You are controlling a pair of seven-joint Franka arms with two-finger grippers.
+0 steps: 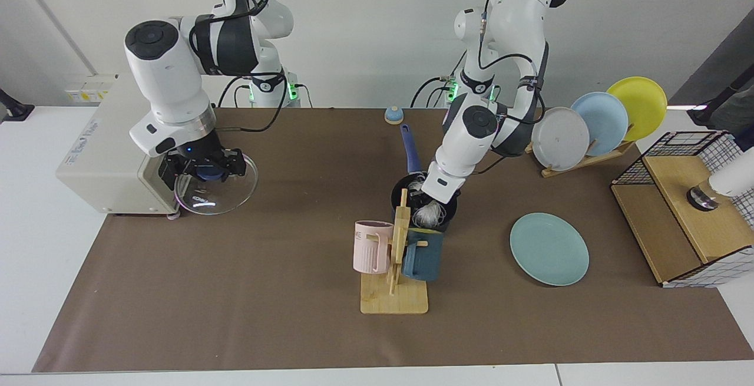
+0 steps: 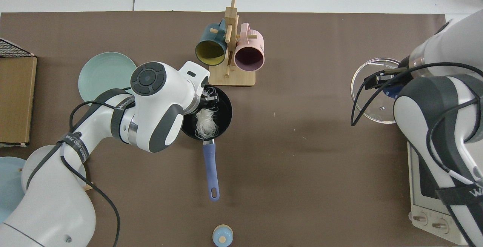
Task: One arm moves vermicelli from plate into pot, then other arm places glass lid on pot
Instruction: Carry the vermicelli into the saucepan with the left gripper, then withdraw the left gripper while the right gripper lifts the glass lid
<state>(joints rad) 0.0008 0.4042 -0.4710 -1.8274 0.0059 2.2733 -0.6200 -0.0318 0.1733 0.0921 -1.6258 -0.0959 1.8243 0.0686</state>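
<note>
A: Sitting in the pot [image 2: 225, 108] now, the vermicelli [image 2: 206, 123], a thin white tangle; left gripper [image 2: 209, 98] right at it, jaws hidden, cannot tell if still closed on it.
B: Step?
A: Drop-off looks about done. Left arm should back out next.
B: Lid?
A: Round glass lid [image 1: 235, 188] hangs over the table, right gripper [image 1: 204, 165] clamped on its blue knob. Teal plate [image 1: 549, 248] bare.

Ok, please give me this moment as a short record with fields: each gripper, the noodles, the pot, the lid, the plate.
left gripper: low inside the small black saucepan, jaws hidden, cannot tell if still closed on the vermicelli
right gripper: shut on blue knob of round clear glass lid, held above the table
white vermicelli tangle: in the saucepan
round teal plate: bare, beside the saucepan
lid on pot: not yet
</note>
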